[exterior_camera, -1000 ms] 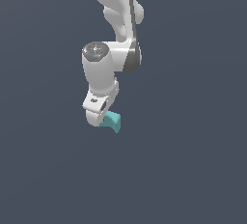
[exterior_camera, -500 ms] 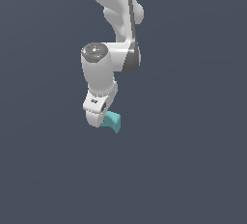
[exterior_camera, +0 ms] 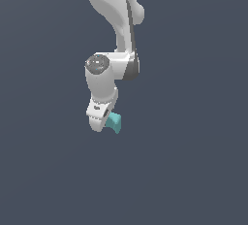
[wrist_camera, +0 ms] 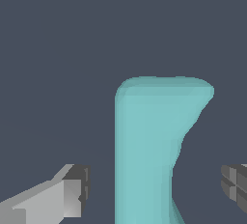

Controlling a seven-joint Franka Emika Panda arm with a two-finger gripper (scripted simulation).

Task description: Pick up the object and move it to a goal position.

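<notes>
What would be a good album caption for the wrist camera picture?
Teal block between the open gripper fingers, not yet touched.

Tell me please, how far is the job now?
Done: the gripper is down around the teal block. In hand: the fingers stand open on both sides, gaps visible, so no grasp yet. Left: close, lift, carry to the goal, which is not visible.

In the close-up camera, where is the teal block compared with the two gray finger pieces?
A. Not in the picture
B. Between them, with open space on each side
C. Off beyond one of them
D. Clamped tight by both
B: the teal block stands between the fingers, with bare background visible on each side, so the gripper is open.
</notes>
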